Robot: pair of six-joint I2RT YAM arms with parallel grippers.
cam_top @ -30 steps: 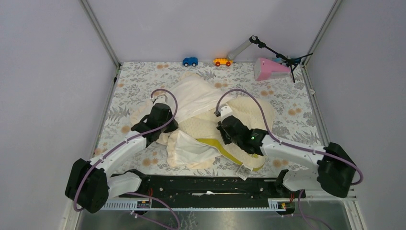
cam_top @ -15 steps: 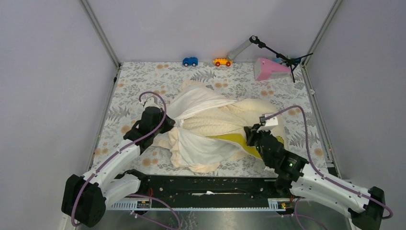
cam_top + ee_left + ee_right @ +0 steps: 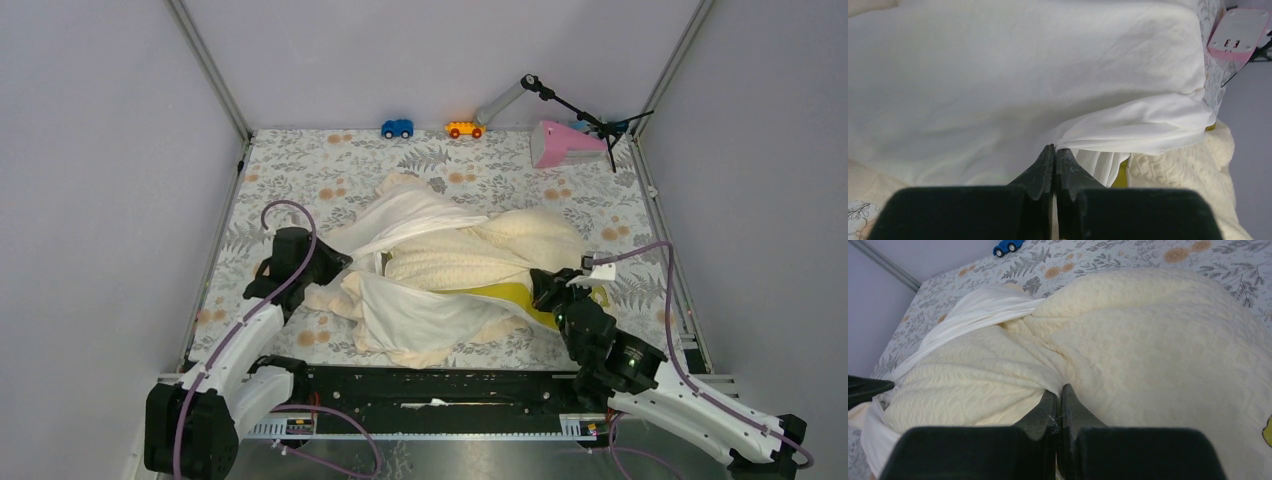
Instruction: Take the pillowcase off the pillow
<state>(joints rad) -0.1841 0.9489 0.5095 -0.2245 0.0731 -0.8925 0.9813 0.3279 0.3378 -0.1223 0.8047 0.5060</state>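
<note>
Cream-white pillowcase (image 3: 410, 215); pale-yellow quilted pillow (image 3: 455, 265); table cover (image 3: 300, 165) grey leaves, orange blooms.

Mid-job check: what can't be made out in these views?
Top view: how much of the pillow is inside the pillowcase; the cloth drapes over its left end.
Left wrist: how much cloth the left pincer pinches; its shut jaws hide it.
Right wrist: the logo, cut off by the right edge.

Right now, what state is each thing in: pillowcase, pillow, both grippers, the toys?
pillowcase: partly off, bunched around the pillow's left part
pillow: right end bare, crumpled
left gripper: shut on pillowcase
right gripper: shut on pillow
blue toy car: upright on its wheels
orange toy car: upright on its wheels
</note>
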